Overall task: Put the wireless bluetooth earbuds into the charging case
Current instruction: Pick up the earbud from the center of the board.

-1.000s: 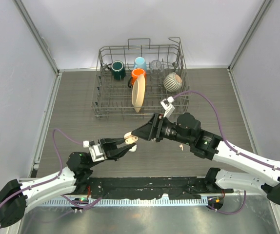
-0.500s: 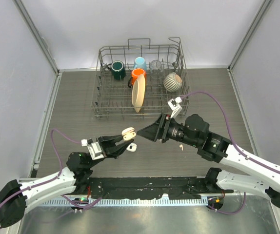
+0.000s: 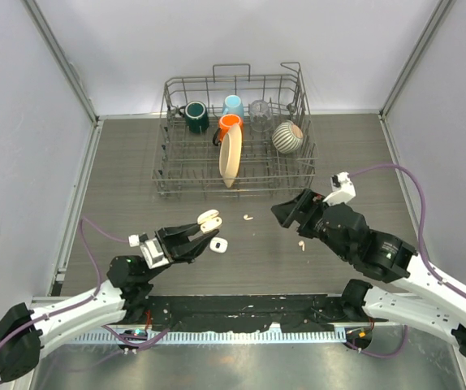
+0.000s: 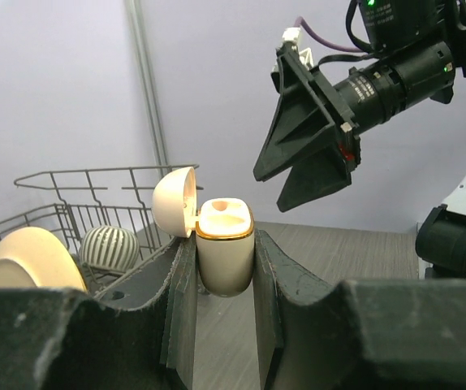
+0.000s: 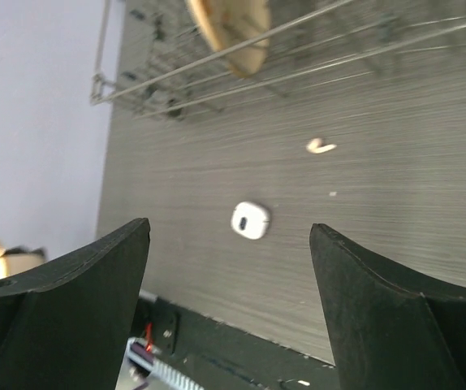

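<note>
**A:** The right tool [image 3: 288,210] is spread wide with nothing between its fingers. It has pulled back toward 3 o'clock. A second ago its tips were right at the cream twin case [image 4: 225,252].

**B:** And the left tool [image 3: 204,231]?

**A:** No change there. It keeps pinching the cream twin case by its body, held up off the desk [image 3: 135,162], with the lid open and tipped toward 10 o'clock in the left wrist view.

**B:** So did a bud go in?

**A:** I can't tell. The sockets are the same pale colour as the shell, and nothing stands out in them. With the arm gone, one of the earbuds [image 3: 248,217] shows on the desk at 3 o'clock of the held case. The arm covered that spot before, so the bud may have been dropped or may have been lying there already.

**B:** Any others?

**A:** A second earbud [image 3: 302,244] lies at 4 o'clock of the first, well apart from it. It has not moved. I see no more than those two.

**B:** Where is the charging case [image 3: 220,244]?

**A:** It's the cream twin case in the left tool's fingers, with its lid open.

**B:** What does that mean for the job?

**A:** I'd say one delivery attempt has just ended. At least two buds are still loose, and the cream case is still to be filled.
</note>
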Action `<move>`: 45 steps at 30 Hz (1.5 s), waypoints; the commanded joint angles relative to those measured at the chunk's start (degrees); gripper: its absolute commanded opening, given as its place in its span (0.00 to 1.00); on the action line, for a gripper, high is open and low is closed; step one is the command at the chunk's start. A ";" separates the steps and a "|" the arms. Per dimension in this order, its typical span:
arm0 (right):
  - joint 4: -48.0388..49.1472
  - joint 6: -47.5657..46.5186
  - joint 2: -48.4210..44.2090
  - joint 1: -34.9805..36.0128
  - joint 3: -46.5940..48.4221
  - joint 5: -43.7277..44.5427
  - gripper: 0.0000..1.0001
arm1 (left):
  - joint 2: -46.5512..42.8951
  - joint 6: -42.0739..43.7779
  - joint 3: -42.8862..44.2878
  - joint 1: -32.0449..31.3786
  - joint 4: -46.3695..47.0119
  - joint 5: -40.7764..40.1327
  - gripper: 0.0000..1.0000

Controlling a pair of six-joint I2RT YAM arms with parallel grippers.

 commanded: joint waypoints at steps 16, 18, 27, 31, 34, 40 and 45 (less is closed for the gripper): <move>-14.70 0.99 9.86 -6.87 -8.20 10.90 0.74 | -4.98 6.68 -3.86 -0.24 0.03 4.84 0.00; -10.06 -5.07 12.76 -12.13 -10.31 3.29 0.70 | -5.25 6.51 -3.95 -0.24 -0.23 5.19 0.00; 0.95 -17.14 20.40 -21.91 -14.46 -9.51 0.62 | -5.07 6.59 -3.95 -0.24 -0.06 6.59 0.00; 1.48 -18.64 23.75 -22.00 -13.41 -11.18 0.59 | -4.72 6.68 -3.78 -0.24 -0.14 6.42 0.00; 1.22 -18.64 25.60 -22.08 -12.96 -10.66 0.56 | -4.46 6.68 -3.69 -0.33 -0.14 6.24 0.00; 1.57 -18.73 26.92 -22.08 -12.88 -9.78 0.56 | -3.93 7.03 -3.42 -0.33 -0.23 6.07 0.00; 1.92 -18.90 29.03 -22.08 -12.44 -10.04 0.56 | -2.96 7.12 -2.98 -0.24 -0.06 6.33 0.00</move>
